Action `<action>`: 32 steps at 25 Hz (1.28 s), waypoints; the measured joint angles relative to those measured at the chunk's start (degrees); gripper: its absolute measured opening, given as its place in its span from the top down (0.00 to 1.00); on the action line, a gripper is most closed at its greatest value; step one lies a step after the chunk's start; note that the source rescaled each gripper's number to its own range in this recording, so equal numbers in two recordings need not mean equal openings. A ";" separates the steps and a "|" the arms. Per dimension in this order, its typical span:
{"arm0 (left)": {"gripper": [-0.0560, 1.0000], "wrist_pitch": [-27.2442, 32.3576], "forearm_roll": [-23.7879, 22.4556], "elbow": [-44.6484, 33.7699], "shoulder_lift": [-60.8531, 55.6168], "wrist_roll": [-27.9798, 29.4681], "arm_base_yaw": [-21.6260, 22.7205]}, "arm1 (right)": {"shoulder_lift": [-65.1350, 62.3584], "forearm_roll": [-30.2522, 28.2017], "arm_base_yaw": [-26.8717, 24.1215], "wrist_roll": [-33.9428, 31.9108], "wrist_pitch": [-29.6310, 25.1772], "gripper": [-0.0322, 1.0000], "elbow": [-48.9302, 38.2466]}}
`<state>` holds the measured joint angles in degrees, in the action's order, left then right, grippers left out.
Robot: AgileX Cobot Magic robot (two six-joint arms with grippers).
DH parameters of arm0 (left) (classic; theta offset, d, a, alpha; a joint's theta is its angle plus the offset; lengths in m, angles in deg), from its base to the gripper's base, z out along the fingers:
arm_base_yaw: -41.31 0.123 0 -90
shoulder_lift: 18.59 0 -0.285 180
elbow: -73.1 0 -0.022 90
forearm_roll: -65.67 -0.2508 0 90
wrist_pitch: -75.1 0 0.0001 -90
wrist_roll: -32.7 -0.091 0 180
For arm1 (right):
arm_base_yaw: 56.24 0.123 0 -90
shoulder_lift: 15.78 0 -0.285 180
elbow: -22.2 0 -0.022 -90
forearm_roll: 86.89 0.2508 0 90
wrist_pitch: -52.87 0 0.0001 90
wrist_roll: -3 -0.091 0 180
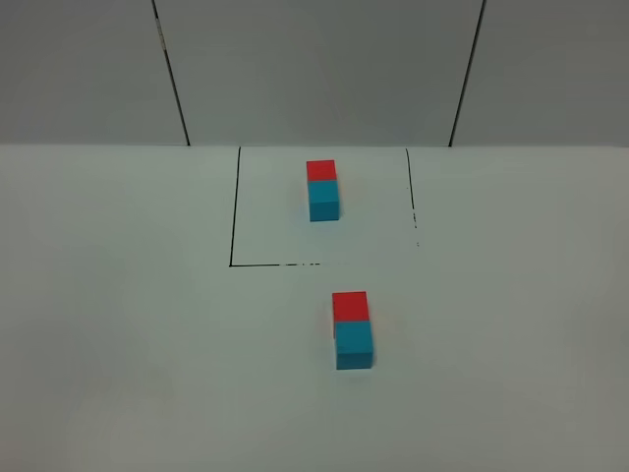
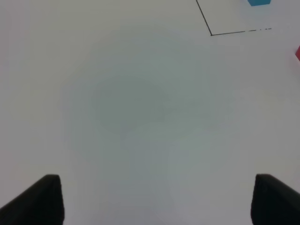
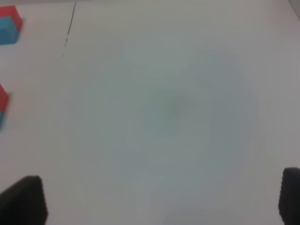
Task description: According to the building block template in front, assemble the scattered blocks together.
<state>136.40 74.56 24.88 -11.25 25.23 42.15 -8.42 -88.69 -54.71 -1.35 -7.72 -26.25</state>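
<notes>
The building block template, a red cube (image 1: 320,169) joined to a cyan cube (image 1: 323,200), sits inside the black-lined square (image 1: 234,211) at the back of the table. In front of that square, the scattered blocks stand touching, red cube (image 1: 350,306) behind cyan cube (image 1: 354,344). Neither arm shows in the exterior high view. My left gripper (image 2: 159,201) is open over bare table, and the loose red cube (image 2: 297,53) only peeks in at the frame's edge. My right gripper (image 3: 157,199) is also open and empty, with the template (image 3: 8,26) and the loose red cube (image 3: 2,101) at the frame's border.
The white table (image 1: 118,344) ends at a grey panelled wall (image 1: 314,69) behind the square. The square's black corner (image 2: 212,33) shows in the left wrist view, and one of its lines (image 3: 70,26) in the right wrist view.
</notes>
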 joint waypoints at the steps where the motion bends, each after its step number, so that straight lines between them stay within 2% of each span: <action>1: 0.29 0.00 0.00 0.00 0.00 0.05 0.00 | 0.00 0.30 0.00 0.33 0.00 0.00 0.00; 32: 0.29 0.00 0.00 0.00 0.00 0.05 0.00 | 0.00 0.55 0.00 1.32 0.00 0.00 -0.06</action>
<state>136.40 74.56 24.88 -11.25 25.28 42.15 -8.42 -88.14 -54.71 -0.03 -7.72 -26.31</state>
